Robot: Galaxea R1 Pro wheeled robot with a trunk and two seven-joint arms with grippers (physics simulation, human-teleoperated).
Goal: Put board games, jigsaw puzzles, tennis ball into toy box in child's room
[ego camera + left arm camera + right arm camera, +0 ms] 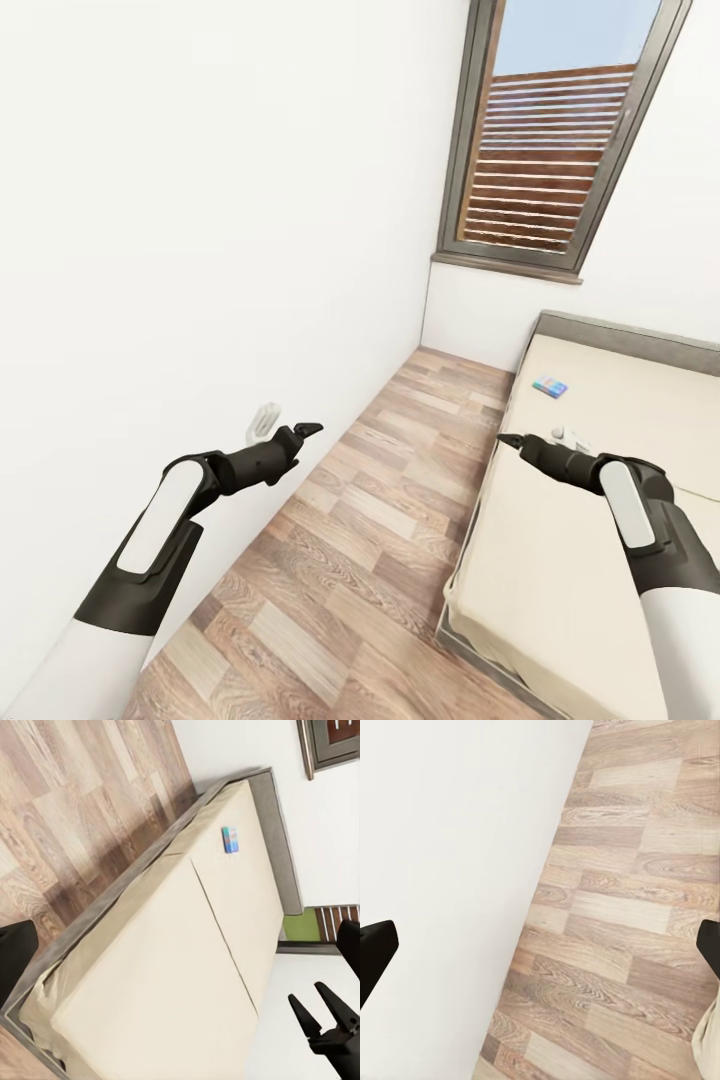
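White wall to one side, wood-plank floor (400,480) down the middle, window (555,140) ahead, and the bed (600,560) sat to my right. Both arms were out front with nothing in them: my left jaws (300,432) stood parted, fingertips spread apart, and the right jaws (512,441) stood spread too, their tips at the edges of the right wrist view with bare floor between. One small light-blue board game (550,386) lay flat on the mattress near the headboard (640,340), well apart from me. I judged this the approach to the bed; next called for rolling closer and reaching the right arm over it.
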